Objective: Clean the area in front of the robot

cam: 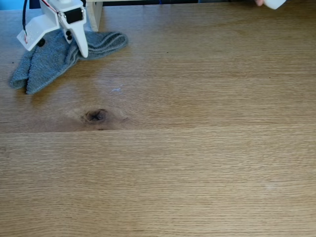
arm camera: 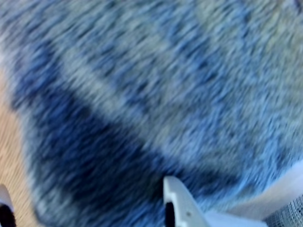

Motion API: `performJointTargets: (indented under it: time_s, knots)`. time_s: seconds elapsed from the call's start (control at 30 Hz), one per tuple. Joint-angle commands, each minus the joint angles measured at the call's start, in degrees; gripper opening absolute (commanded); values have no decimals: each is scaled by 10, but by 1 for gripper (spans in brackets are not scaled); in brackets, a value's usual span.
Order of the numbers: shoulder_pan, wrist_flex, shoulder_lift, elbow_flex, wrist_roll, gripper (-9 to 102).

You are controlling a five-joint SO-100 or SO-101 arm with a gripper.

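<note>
Table (cam: 197, 163): light-brown oak, fine straight grain, one plank seam running across, a small dark knot left of centre.
Far edge: narrow dark strip (cam: 173, 1) beyond the wood; blue patch (cam: 12, 4) at the top left corner.
White post (cam: 95, 17): upright at the far edge.
Light: soft and even, darker toward the far right.

In the fixed view, a towelling cloth (cam: 54, 57) is spread at the far left of the table (cam: 197, 163). The claw (cam: 74, 44) is set upon it. A knot (cam: 95, 116) is found just nearer than the cloth.
</note>
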Motion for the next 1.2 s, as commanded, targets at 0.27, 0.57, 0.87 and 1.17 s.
performJointTargets:
  time_s: [0.27, 0.57, 0.87, 1.17]
  knots:
    - [31, -67, -81, -70, -17, 29]
    - [35, -80, -123, -70, -12, 7]
    - [35, -98, -57, -70, 10, 0]
    - [-1, -187, 83, -70, 24, 0]
